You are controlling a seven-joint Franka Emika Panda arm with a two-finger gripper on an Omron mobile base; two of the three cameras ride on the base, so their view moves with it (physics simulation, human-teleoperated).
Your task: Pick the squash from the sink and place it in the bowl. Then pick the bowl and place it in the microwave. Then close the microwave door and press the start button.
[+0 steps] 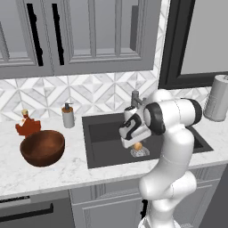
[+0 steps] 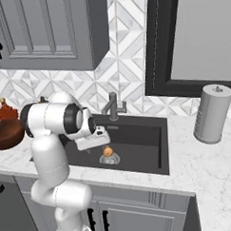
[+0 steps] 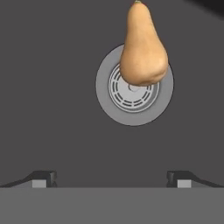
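- Tan-orange squash [image 1: 138, 145] lies on the sink [image 1: 102, 147] floor, just under the jaws [image 1: 132, 143]; the wooden bowl [image 1: 42, 148] waits on the counter, well off to their side.
- From the right base, the squash [image 2: 108, 151] sits over the drain, below the jaws.
- At the hand, the jaws stand spread and empty. The squash's long axis runs away from them, bulb nearest, neck pointing off. The first pick is under way; next, I judge, descend and centre on it.

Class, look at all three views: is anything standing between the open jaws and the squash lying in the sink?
Nothing visible does. The squash lies over the round drain in the sink, and in the hand view only bare dark sink floor separates it from the gripper, whose jaws stand open above it.
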